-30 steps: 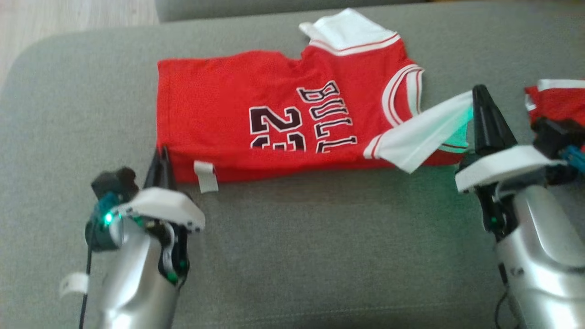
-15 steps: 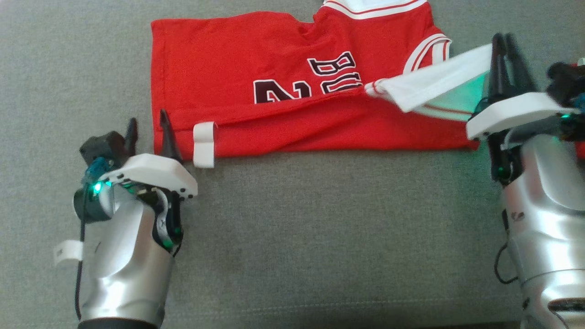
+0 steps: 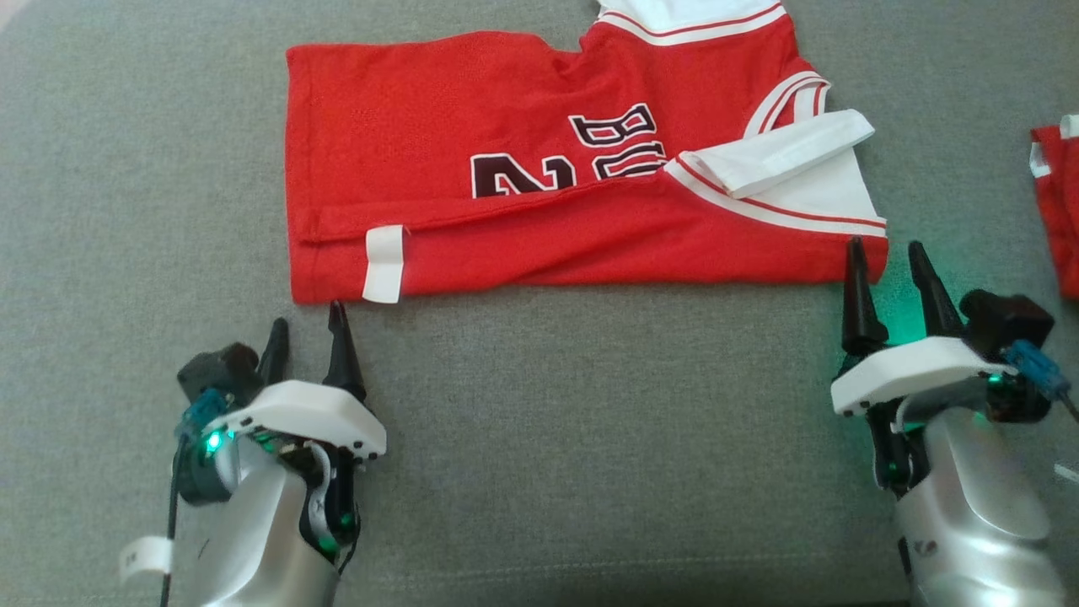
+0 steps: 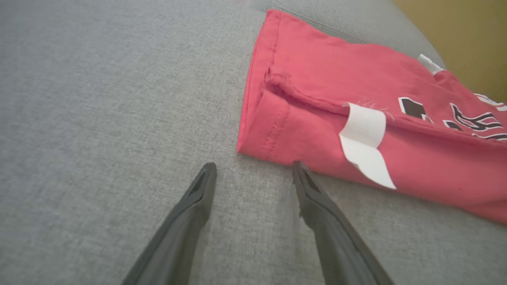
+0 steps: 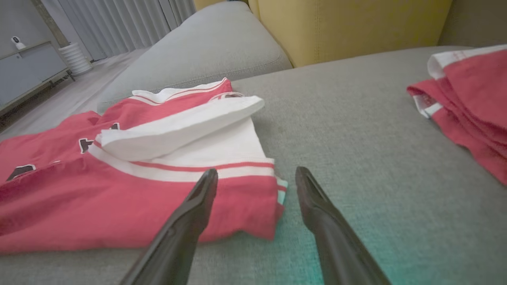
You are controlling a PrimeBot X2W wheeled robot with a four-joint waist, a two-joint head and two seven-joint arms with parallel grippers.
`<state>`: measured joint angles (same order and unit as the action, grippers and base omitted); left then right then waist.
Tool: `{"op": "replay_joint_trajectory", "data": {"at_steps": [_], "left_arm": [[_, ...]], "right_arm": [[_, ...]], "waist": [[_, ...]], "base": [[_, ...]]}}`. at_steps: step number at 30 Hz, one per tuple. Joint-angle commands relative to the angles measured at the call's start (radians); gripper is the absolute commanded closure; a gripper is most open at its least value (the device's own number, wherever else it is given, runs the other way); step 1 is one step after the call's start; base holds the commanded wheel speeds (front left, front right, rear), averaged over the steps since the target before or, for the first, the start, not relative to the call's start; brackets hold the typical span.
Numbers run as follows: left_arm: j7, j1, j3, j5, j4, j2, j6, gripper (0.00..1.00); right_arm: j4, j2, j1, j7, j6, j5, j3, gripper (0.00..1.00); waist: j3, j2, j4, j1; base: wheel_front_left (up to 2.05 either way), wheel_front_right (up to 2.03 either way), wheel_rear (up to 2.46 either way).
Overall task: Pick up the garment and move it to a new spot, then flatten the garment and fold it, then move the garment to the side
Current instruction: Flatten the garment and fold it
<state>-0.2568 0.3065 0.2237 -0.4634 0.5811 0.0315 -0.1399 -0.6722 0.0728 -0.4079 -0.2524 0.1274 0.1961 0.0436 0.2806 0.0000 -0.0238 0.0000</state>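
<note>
Nearest: left gripper [image 3: 307, 319], fingers spread wide, empty, tips over bare sofa [image 3: 590, 438] just short of the lower-left corner of the jersey [image 3: 506, 228], apart from it. Right gripper [image 3: 885, 249] likewise wide and empty, at the jersey's lower-right corner, one finger overlapping the red hem in the wrist view; contact unclear. Fingers dark, matte, long, tapering to points, under white shells and silver forearms, green lights glowing.

Sofa seat grey, coarse woven weave.

Jersey flat across the middle of the seat, folded lengthwise, near long edge turned up over black-and-white numerals and lettering. Red fine knit, stitched hem at the left end. White tag [image 3: 383, 263] hanging over the fold near the left corner. At the right end, white panel with red stripes and a white strap doubled back on top.

Off to the right, well apart: second garment [image 3: 1058, 211], red with white trim, bunched.

Farthest, in the right wrist view: yellow cushion [image 5: 348, 23], pale curtains [image 5: 130, 19], grey cabinet [image 5: 27, 75].
</note>
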Motion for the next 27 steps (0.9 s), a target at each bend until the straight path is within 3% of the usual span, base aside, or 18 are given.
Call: {"op": "replay_joint_trajectory", "data": {"at_steps": [1,16,17,18,19,20,27], "left_arm": [[-0.005,0.028,-0.019,-0.005,-0.019,0.019,-0.001,0.00],[-0.005,0.101,-0.010,-0.048,0.102,0.019,0.052,0.00],[-0.005,0.108,0.001,-0.059,0.121,0.019,0.061,0.38],[-0.005,0.114,0.011,-0.072,0.141,0.019,0.071,0.69],[-0.005,0.121,0.021,-0.086,0.160,0.019,0.081,1.00],[-0.005,0.127,0.027,-0.100,0.171,0.019,0.091,1.00],[-0.005,0.135,0.064,-0.152,0.219,0.019,0.138,1.00]], "right_arm": [[0.020,-0.006,-0.017,-0.009,0.003,0.014,-0.023,0.00],[-0.095,-0.020,-0.070,-0.009,0.003,0.039,-0.054,0.03],[-0.112,-0.020,-0.077,-0.009,0.003,0.039,-0.059,0.35],[-0.127,-0.020,-0.084,-0.009,0.003,0.039,-0.064,0.65],[-0.137,-0.020,-0.090,-0.009,0.003,0.038,-0.070,0.88],[-0.145,-0.021,-0.095,-0.009,0.003,0.036,-0.075,1.00],[-0.151,-0.022,-0.090,-0.009,0.003,0.054,-0.089,1.00]], "waist": [[0.004,0.0000,-0.001,0.0000],[0.036,0.0000,-0.008,0.0000],[0.039,0.0000,-0.007,0.0000],[0.041,0.0000,-0.007,0.0000],[0.042,0.0000,-0.006,0.0000],[0.044,0.0000,-0.006,0.0000],[0.015,0.0000,-0.002,0.0000]], "base": [[0.00,0.00,0.00],[0.00,0.00,0.00],[0.00,0.00,0.00],[0.00,0.00,0.00],[0.00,0.00,0.00],[0.00,0.00,0.00],[0.00,0.00,0.00]]}}
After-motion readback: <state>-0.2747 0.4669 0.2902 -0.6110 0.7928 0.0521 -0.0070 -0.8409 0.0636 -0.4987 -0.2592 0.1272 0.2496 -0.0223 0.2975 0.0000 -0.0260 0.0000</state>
